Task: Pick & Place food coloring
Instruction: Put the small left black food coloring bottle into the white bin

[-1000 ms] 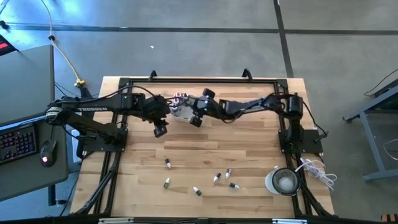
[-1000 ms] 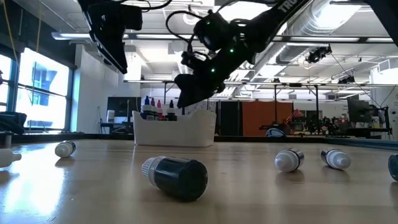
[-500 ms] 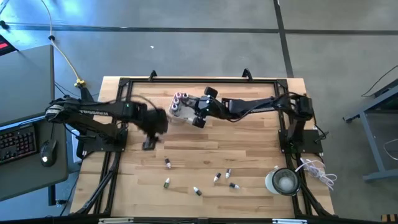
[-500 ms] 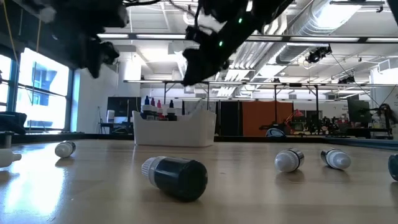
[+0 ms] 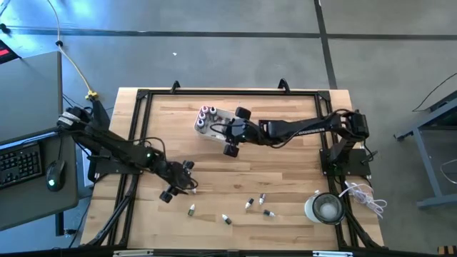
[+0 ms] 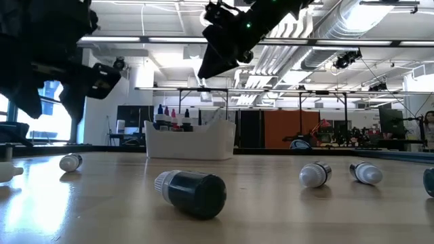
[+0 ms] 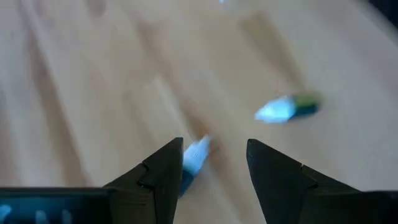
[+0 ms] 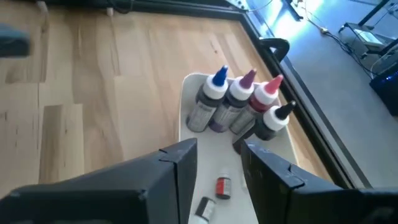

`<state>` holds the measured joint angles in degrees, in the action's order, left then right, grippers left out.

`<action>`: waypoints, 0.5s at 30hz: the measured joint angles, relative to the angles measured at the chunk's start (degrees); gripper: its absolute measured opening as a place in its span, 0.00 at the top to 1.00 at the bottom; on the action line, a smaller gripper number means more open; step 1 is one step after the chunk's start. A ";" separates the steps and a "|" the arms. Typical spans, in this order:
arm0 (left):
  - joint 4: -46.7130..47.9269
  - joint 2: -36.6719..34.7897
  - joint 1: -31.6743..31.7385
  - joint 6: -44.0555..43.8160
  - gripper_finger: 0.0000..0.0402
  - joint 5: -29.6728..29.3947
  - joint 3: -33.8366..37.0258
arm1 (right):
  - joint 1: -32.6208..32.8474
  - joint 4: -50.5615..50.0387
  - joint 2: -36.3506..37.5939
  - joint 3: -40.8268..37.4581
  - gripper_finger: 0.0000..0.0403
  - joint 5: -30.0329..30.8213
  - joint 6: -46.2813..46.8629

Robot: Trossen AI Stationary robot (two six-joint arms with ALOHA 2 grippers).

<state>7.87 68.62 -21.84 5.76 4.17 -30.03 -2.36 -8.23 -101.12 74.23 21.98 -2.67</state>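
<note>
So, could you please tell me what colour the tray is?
White: the tray shows best in the right wrist view.

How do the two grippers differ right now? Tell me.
The left gripper is over a small bottle lying on the table's near half. The right gripper is over the white tray at the far side, where bottles stand upright. Both are open and hold nothing.

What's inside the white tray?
The white tray holds four upright squeeze bottles with blue, purple, red and dark caps, plus two tiny dropper bottles lying flat. The right gripper covers the tray's right end.
</note>
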 joint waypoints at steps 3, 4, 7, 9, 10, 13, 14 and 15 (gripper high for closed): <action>-1.36 0.59 0.08 -2.00 0.57 -0.56 0.53 | 0.73 -0.98 0.00 -0.17 0.71 0.46 2.28; -1.46 1.09 0.11 -2.68 0.57 -1.04 0.79 | 0.99 -0.97 0.00 -0.17 0.71 0.39 3.09; -1.79 2.88 0.06 -3.09 0.57 -1.36 1.81 | 1.92 -0.96 0.00 -0.17 0.71 0.30 3.74; -2.88 4.59 0.08 -3.20 0.57 -2.31 2.01 | 2.43 -0.75 0.00 -0.17 0.71 1.05 2.80; -2.63 5.30 0.08 -3.12 0.57 -3.76 2.18 | 2.65 -0.49 0.00 -0.16 0.71 1.49 2.36; -3.40 7.36 0.11 -3.02 0.57 -7.74 2.22 | 3.15 -0.54 0.00 -0.15 0.71 1.99 1.33; -3.85 7.83 0.13 -3.01 0.57 -8.37 2.22 | 3.18 -0.54 0.00 -0.15 0.71 1.98 1.30; -4.50 8.35 0.11 -3.02 0.57 -8.40 2.20 | 3.18 -0.51 0.00 -0.15 0.71 1.96 1.27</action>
<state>3.37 76.97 -21.74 2.74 -4.23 -27.83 0.82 -8.74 -101.12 74.08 23.94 -1.40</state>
